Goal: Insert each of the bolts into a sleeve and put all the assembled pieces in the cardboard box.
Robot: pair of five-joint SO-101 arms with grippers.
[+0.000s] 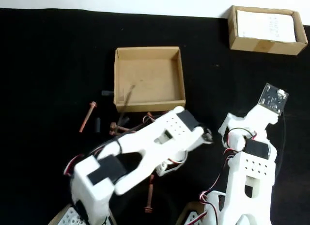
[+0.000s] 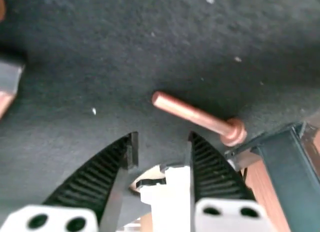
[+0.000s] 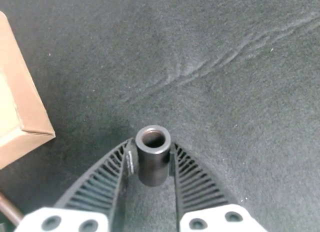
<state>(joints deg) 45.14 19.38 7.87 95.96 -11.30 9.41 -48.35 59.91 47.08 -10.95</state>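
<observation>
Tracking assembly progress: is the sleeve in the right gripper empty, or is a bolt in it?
Empty, as far as shown: the sleeve, clamped in the right gripper, shows an open bore with nothing inside.

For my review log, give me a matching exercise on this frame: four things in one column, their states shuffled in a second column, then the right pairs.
Things:
1. black sleeve
2. copper bolt
3. left gripper
4. corner box

States:
A. holds a white sheet
B. open, with nothing in it
C. gripped by the right gripper
D. lying loose on the dark cloth

Pairs: 1-C, 2-D, 3-B, 4-A
</observation>
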